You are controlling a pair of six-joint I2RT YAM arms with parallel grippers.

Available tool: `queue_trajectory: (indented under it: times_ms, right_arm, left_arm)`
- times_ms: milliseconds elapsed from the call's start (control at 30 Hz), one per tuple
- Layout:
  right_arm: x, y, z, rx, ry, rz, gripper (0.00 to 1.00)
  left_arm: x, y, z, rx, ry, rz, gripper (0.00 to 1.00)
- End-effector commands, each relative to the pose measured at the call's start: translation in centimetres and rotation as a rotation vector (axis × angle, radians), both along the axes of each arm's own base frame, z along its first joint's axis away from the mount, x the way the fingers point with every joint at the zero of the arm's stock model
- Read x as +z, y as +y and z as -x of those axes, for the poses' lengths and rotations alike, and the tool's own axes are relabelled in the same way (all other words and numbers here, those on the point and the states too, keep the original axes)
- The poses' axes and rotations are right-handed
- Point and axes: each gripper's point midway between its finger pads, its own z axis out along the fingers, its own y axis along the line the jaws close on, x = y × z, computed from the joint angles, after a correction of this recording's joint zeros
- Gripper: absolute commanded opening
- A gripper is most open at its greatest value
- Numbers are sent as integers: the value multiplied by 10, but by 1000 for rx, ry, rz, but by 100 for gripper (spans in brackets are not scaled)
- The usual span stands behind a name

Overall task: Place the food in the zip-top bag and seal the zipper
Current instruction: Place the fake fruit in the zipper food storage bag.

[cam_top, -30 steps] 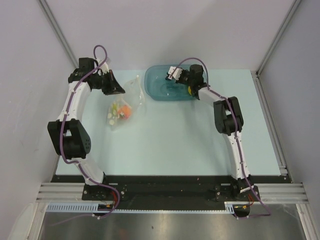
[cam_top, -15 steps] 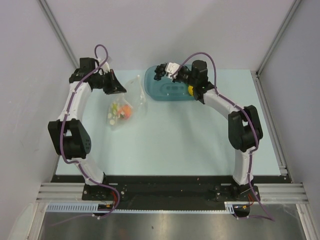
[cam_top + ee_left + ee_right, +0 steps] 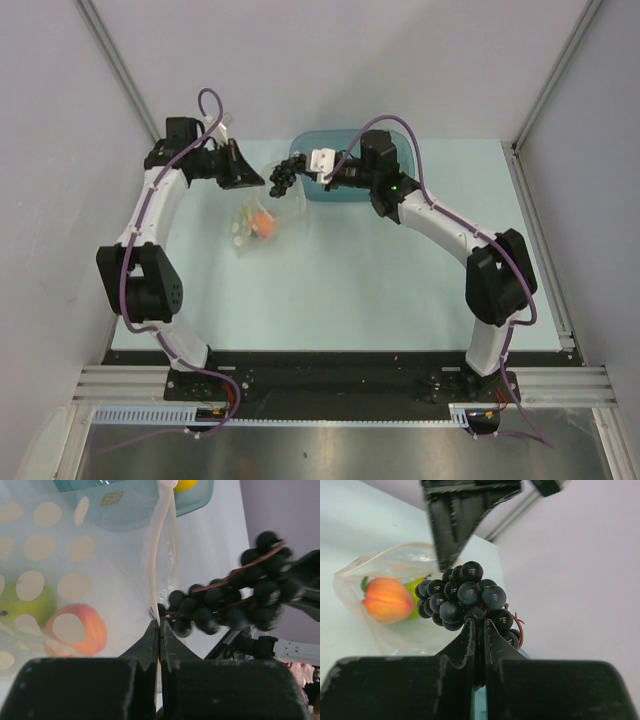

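The clear zip-top bag [image 3: 262,212] lies at the back left of the table with a peach [image 3: 75,630] and a green fruit [image 3: 27,602] inside. My left gripper [image 3: 252,180] is shut on the bag's mouth edge, on the pale zipper [image 3: 159,550], and holds it up. My right gripper [image 3: 296,178] is shut on the dark grape bunch [image 3: 281,179] and holds it in the air right at the bag's mouth, close to my left fingers. In the right wrist view the grapes [image 3: 462,597] sit above the open bag [image 3: 395,565] and peach [image 3: 387,600].
The teal tub [image 3: 345,165] stands at the back middle, behind my right arm, with a yellow-orange fruit [image 3: 186,484] in it. Grey walls close off the table at the back and both sides.
My right gripper has carried the grape bunch left out of the tub to the bag's mouth. My left gripper has shifted right with the bag's edge, bunching the bag.
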Motion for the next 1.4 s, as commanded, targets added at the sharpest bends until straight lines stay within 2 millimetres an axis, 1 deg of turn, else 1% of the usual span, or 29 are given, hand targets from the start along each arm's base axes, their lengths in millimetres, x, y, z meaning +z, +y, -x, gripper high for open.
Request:
queue_trajectory:
  times_ms: [0,133,200,333,367,400,433,467,567,633,700,733,767,800,867,900,933,967,1000,1033,1067,1100,1133,1167,1200,1233,1267,1333,1367]
  right_arm:
    - [-9,6,27,117,-37,70,0]
    - [-21,13,42,224,-156,147,0]
    - [-24,19,47,270,-220,159,0]
    - [-41,29,63,358,-328,223,2]
    - [-42,29,63,363,-353,232,10]
    - [-42,29,63,358,-353,238,32]
    - [-42,27,64,355,-341,245,43]
    - [-43,25,61,335,-332,256,60]
    - [-38,11,55,294,-275,258,72]
    - [-31,2,54,268,-227,241,74]
    - [-25,-13,43,206,-101,198,75]
    - [-10,-18,35,173,-93,150,75]
    - [-5,-24,27,136,-31,114,76]
    - [6,-39,10,77,4,71,76]
    - [15,-52,-14,-29,190,-53,78]
    - [26,-74,-37,-97,223,-100,78]
    - [10,-79,-51,-145,376,-139,78]
    - [7,-92,-69,-219,429,-163,76]
    - [-6,-111,-85,-292,515,-170,76]
    - [-1,-120,-99,-339,568,-206,75]
    - [-24,-130,-118,-421,630,-207,75]
    - [-48,-145,-127,-494,716,-179,74]
    - [-40,-156,-142,-559,702,-192,73]
    - [-68,-160,-153,-607,756,-165,72]
    - [-82,-169,-157,-653,803,-140,73]
    - [-77,-180,-168,-716,789,-148,72]
    - [-99,-184,-176,-755,831,-129,72]
    - [-120,-197,-180,-830,886,-101,72]
    - [-117,-200,-186,-850,883,-108,73]
  left_arm:
    - [51,-30,24,-129,-119,119,0]
    - [59,-48,45,-230,-125,172,0]
    - [56,-55,51,-261,-111,182,0]
    - [50,-59,54,-276,-78,194,0]
    - [49,-59,53,-276,-75,194,0]
    - [49,-58,52,-271,-73,193,0]
    - [49,-57,51,-263,-70,192,0]
    - [48,-55,49,-250,-73,186,0]
    - [45,-46,42,-204,-75,167,0]
    - [42,-41,39,-182,-80,154,0]
    - [37,-39,38,-169,-75,140,0]
    - [36,-38,37,-168,-76,137,0]
    - [32,-38,37,-164,-70,134,0]
    - [29,-37,35,-158,-64,128,0]
    - [28,-37,32,-156,-66,124,0]
    - [24,-37,31,-150,-57,118,0]
    - [26,-37,29,-148,-61,118,0]
    - [27,-36,28,-146,-66,117,0]
    - [26,-36,27,-141,-65,113,0]
    - [26,-36,25,-139,-68,111,0]
    - [26,-36,25,-137,-64,110,0]
    - [27,-35,23,-134,-70,106,0]
    - [26,-35,22,-132,-67,104,0]
    - [26,-35,21,-129,-62,103,0]
    - [25,-34,20,-126,-62,99,0]
    - [26,-34,19,-124,-64,97,0]
    - [25,-34,18,-123,-63,97,0]
    - [25,-33,17,-119,-61,93,0]
    - [24,-33,17,-118,-60,92,0]
